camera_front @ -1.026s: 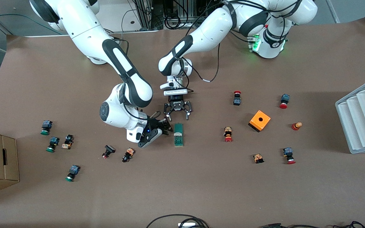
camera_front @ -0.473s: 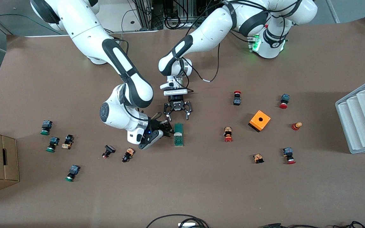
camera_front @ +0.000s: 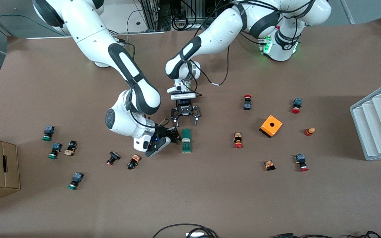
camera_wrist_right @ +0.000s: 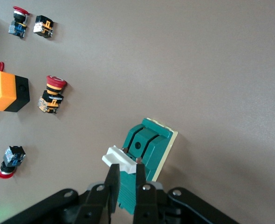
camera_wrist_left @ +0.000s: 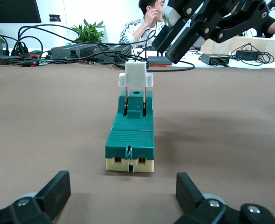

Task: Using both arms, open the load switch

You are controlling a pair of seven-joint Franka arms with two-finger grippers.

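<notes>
Mid-frame in the front view, the left gripper (camera_front: 185, 122) hangs spread wide at the load switch's (camera_front: 186, 140) upper end. The right gripper (camera_wrist_right: 126, 179), fingers nearly pressed together, hovers by its raised white lever (camera_wrist_left: 135, 77).

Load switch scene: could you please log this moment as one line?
load switch: on table, lever raised | right pincer: beside lever | left pincer: open, above switch end

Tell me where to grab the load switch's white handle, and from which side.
Grip the white handle by its crossbar, across its thin faces. It stands upright above the green load switch, so coming in from the right arm's end of the table looks best. The right pincer is there, fingers close together beside it. The left pincer, open, is at the switch's end nearer the bases.
</notes>
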